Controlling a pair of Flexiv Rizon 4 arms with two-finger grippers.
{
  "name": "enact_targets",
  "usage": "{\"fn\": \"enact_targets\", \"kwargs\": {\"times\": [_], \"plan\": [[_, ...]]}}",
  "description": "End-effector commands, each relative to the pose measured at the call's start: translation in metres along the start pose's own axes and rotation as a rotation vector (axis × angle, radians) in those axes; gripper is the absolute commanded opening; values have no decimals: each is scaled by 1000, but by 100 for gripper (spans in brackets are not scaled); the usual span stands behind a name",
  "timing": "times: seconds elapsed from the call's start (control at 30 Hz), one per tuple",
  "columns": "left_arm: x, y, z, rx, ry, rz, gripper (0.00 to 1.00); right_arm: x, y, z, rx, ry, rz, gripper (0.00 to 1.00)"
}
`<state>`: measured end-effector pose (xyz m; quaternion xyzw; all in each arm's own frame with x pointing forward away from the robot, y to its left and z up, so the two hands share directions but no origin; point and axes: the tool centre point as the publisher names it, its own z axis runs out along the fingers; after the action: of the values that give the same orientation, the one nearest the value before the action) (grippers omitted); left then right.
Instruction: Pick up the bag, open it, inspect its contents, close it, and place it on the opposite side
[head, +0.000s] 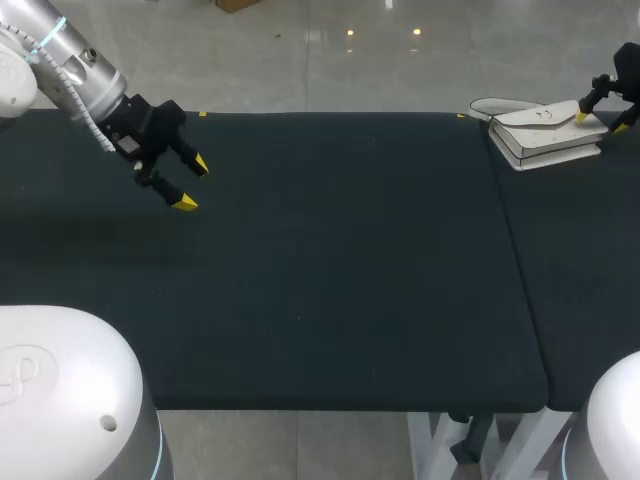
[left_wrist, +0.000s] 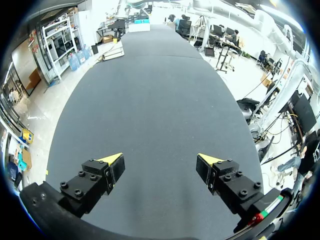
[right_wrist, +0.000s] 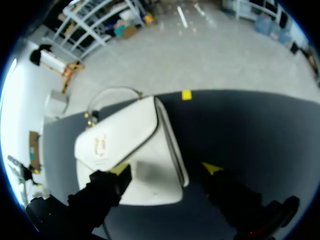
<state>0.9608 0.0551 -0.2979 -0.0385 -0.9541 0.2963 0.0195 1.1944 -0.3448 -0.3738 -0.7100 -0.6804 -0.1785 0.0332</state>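
A white bag (head: 545, 130) lies flat at the table's far right corner, flap up, with a gold clasp (right_wrist: 100, 145) and a thin handle (right_wrist: 112, 92) at its far end. My right gripper (head: 601, 122) is down at the bag. In the right wrist view the right gripper (right_wrist: 165, 168) stands open. One fingertip (right_wrist: 120, 169) is over the flap, the other (right_wrist: 211, 167) is past the bag's side edge, above the cloth. My left gripper (head: 192, 183) hangs open over the far left of the table with nothing in it (left_wrist: 160, 160). The bag (left_wrist: 114, 51) shows small, far ahead of it.
The black cloth-covered table (head: 330, 260) meets a second one at a seam (head: 520, 260) right of the middle. Small yellow tape marks (head: 203, 114) sit on the far edge, one (right_wrist: 186, 94) just beyond the bag. Two white arm bases (head: 70, 400) stand at the near corners.
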Motion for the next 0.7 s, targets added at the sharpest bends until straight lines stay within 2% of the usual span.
{"fn": "enact_targets", "kwargs": {"times": [0.03, 0.17, 0.4, 0.43, 0.7], "plan": [[-1, 1, 1, 3, -1, 1, 100, -4, 7, 3, 409, 18, -1, 47], [-1, 1, 1, 3, -1, 1, 100, -1, 4, 3, 408, 23, -4, 27], [-1, 1, 1, 3, -1, 1, 100, 2, -3, 2, 405, 34, -6, 2], [-1, 1, 1, 3, -1, 1, 100, 3, -4, 2, 404, 36, -6, 0], [-1, 1, 1, 3, -1, 1, 100, 9, -16, 1, 403, 51, -8, 0]]}}
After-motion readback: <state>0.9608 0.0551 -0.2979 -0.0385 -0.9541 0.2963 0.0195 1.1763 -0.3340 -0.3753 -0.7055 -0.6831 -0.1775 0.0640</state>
